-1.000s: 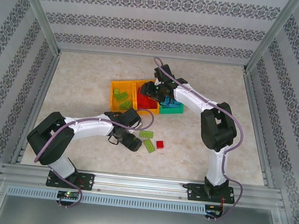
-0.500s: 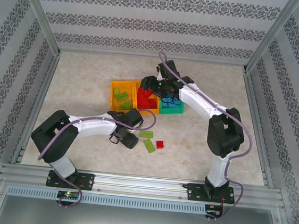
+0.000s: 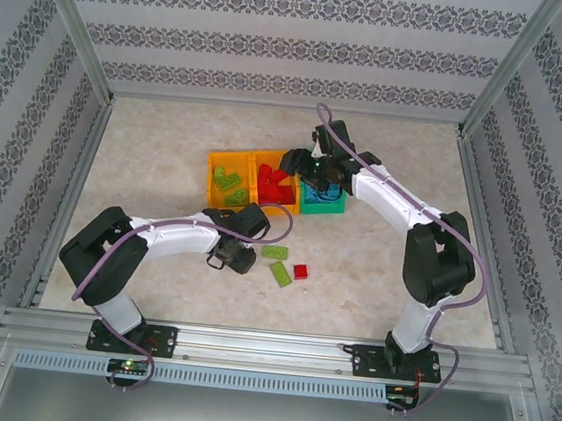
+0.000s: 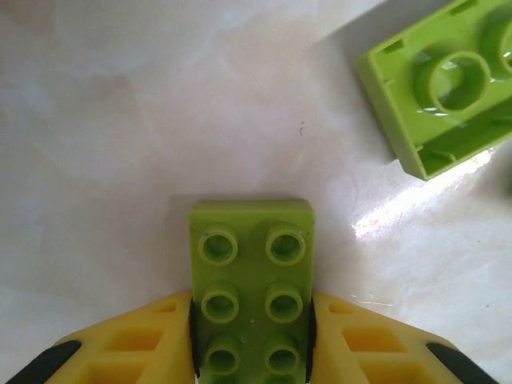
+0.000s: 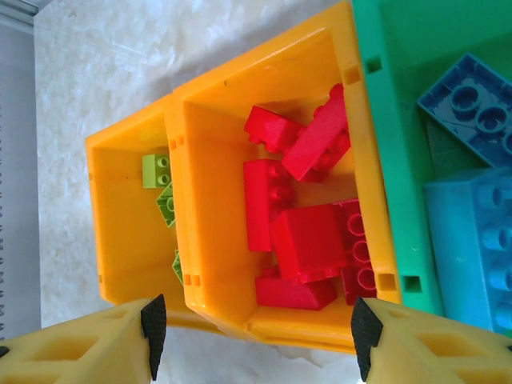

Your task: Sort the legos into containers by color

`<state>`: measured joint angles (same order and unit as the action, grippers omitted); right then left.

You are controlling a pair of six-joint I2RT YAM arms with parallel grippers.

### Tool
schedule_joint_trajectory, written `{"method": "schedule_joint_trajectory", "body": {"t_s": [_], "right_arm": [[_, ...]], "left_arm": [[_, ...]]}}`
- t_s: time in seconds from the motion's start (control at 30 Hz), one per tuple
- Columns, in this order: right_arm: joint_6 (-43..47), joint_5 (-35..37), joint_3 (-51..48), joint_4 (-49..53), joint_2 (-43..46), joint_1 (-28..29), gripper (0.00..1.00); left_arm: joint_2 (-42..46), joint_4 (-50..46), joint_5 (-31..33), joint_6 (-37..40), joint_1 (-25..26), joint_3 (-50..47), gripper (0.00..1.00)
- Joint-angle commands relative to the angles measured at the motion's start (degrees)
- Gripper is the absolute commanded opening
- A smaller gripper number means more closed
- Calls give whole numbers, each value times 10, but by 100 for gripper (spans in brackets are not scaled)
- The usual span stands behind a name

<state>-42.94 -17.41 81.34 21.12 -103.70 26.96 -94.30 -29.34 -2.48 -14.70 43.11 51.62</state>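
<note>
**Top view:** The left gripper (image 3: 241,258) sits low on the table (image 3: 166,158), just on the near side of the bins (image 3: 212,177). Two loose lime bricks (image 3: 276,253) and a red brick (image 3: 301,271) lie beside it. The right gripper (image 3: 311,168) hangs over the bins, about where the middle bin meets the green one.

**Left wrist:** Yellow fingers (image 4: 136,348) pinch a held brick (image 4: 252,272), lime, by its two long sides. It is studs up, and its far end is free. An upturned brick (image 4: 440,80), also lime, lies hollow side up close by, apart from it.

**Right wrist:** The jaws are spread wide and empty over the bins' edge. Red bricks (image 5: 308,232) are heaped in the middle bin (image 5: 180,200), sorted lime bricks (image 5: 164,192) lie in the outer orange bin, and blue bricks (image 5: 472,208) in the green bin (image 5: 376,120).

The bricks look light, rigid and glossy. Their flat side walls offer the surest hold, taken across the narrow width near mid-length so a brick cannot pivot. The held brick appears bound for the outer orange bin.
</note>
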Motion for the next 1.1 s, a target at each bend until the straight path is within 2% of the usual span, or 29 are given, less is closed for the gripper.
{"method": "schedule_joint_trajectory", "body": {"t_s": [0.0, 0.17, 0.47, 0.73, 1.07], "right_arm": [[10, 9, -14, -8, 33, -5, 66], [32, 19, -32, 1, 53, -4, 65], [69, 59, -105, 23, 98, 11, 65], [61, 86, -162, 26, 129, 35, 65], [35, 108, -211, 26, 154, 61, 65]], "left_arm": [[-34, 39, -46, -23, 18, -4, 30], [-10, 4, 0, -34, 14, 17, 28], [40, -50, 65, -33, -16, 98, 32], [19, -57, 72, -4, -83, 171, 31], [-66, -56, 57, 22, -167, 268, 31]]}}
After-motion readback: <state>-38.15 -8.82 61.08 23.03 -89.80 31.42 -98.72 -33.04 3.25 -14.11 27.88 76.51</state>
